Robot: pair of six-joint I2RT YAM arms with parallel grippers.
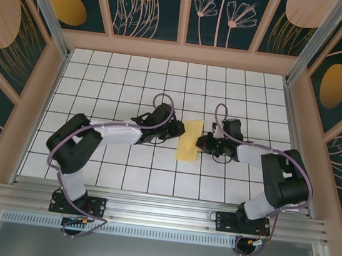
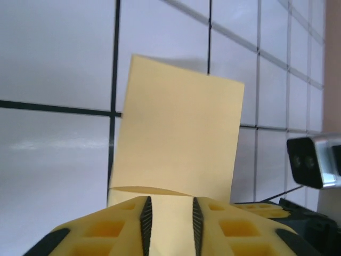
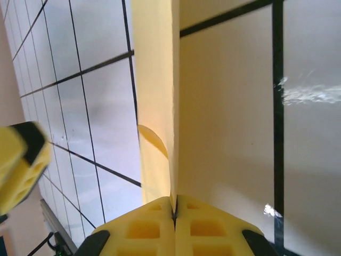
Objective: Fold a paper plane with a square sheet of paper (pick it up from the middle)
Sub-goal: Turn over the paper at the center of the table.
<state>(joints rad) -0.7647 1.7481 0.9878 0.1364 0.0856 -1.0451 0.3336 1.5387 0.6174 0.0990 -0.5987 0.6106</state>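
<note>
While the right jaws pinch the square sheet of paper [image 1: 189, 140], the left jaws seem narrowly parted around it. Light and floppy, it likely wants edge grips.

Sheet of paper [image 1: 189, 140] on tiled tabletop [image 1: 133, 79], mid-table, between both grippers. Left gripper [image 1: 176, 132] at sheet's left edge, right gripper [image 1: 204, 142] at its right edge. Arm bases at near table edge, well in front of sheet.

Left wrist view: sheet's near end runs into gap between parted fingers [image 2: 144, 218].

Right wrist view: sheet stands edge-on, near end pinched between closed fingers [image 3: 154, 224]. Sheet possibly lifted off tabletop here, hard to tell.
</note>
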